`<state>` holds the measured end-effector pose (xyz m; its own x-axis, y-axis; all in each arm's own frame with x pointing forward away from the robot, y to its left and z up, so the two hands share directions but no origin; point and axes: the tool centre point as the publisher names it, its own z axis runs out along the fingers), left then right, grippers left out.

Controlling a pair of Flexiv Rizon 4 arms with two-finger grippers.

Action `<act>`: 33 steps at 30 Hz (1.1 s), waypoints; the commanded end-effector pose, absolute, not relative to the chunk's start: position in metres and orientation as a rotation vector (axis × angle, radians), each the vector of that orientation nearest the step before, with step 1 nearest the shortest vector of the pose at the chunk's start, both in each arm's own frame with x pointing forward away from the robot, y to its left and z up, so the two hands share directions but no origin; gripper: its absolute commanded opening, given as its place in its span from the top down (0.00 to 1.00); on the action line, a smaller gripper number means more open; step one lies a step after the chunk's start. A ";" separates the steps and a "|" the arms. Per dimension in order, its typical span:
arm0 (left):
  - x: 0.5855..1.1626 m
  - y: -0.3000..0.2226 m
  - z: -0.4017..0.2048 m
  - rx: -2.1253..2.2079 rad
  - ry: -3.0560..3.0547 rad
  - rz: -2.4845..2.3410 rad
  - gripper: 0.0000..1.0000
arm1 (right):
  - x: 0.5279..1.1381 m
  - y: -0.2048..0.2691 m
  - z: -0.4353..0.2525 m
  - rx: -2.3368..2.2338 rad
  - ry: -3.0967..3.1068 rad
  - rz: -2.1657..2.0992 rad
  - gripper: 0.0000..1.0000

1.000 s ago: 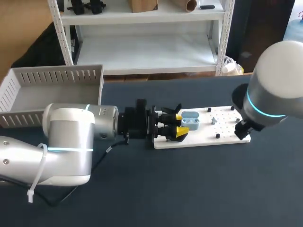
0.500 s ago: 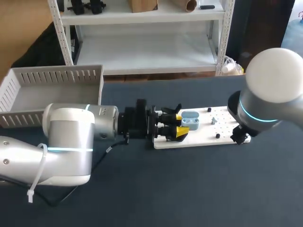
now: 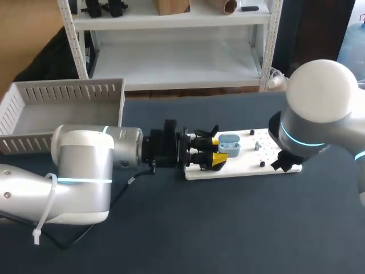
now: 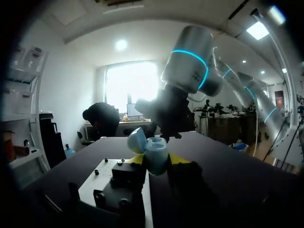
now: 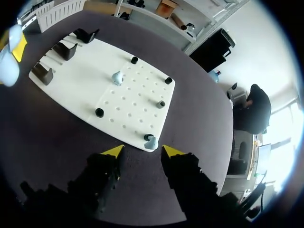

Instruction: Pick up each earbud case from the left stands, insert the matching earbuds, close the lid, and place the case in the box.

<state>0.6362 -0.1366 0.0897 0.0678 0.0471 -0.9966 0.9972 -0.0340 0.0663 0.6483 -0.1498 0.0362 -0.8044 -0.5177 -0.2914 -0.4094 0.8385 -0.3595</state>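
My left gripper (image 3: pixel 215 152) lies level over the left end of the white board (image 3: pixel 245 164) and is shut on a light blue earbud case (image 3: pixel 229 145). In the left wrist view the case (image 4: pixel 156 156) sits between the yellow tips with its lid (image 4: pixel 137 140) up. My right gripper (image 5: pixel 142 151) hangs open over the board's (image 5: pixel 85 80) corner. A light blue earbud (image 5: pixel 150 140) stands on that corner, just ahead of the tips and touching neither. A second earbud (image 5: pixel 117 77) lies mid-board. In the head view my right arm (image 3: pixel 313 123) partly hides its own gripper.
A grey slotted box (image 3: pixel 63 94) stands at the table's back left. Black stands (image 5: pixel 64 50) line the board's left end, and small black pegs (image 5: pixel 99 112) dot its holed right half. Dark tabletop (image 3: pixel 239 228) stretches in front of the board.
My right arm has swung leftward and closer in over the board's right end. The left arm and the case it holds have stayed still.
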 end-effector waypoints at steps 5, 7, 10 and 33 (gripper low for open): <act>0.637 -0.137 0.089 1.300 1.177 -1.161 1.00 | 0.653 -0.155 0.028 -0.668 2.647 -0.405 0.51; 0.637 -0.137 0.089 1.300 1.177 -1.161 1.00 | 0.654 -0.156 0.028 -0.660 2.648 -0.404 0.52; 0.637 -0.137 0.089 1.300 1.177 -1.161 1.00 | 0.654 -0.157 0.027 -0.653 2.650 -0.403 0.53; 0.637 -0.137 0.089 1.300 1.177 -1.161 1.00 | 0.660 -0.158 0.023 -0.624 2.670 -0.384 0.59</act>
<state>0.6362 -0.1366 0.0897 0.0678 0.0471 -0.9966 0.9972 -0.0340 0.0663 0.6588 -0.1582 0.0240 -0.8326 -0.4708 -0.2920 -0.3699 0.8648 -0.3396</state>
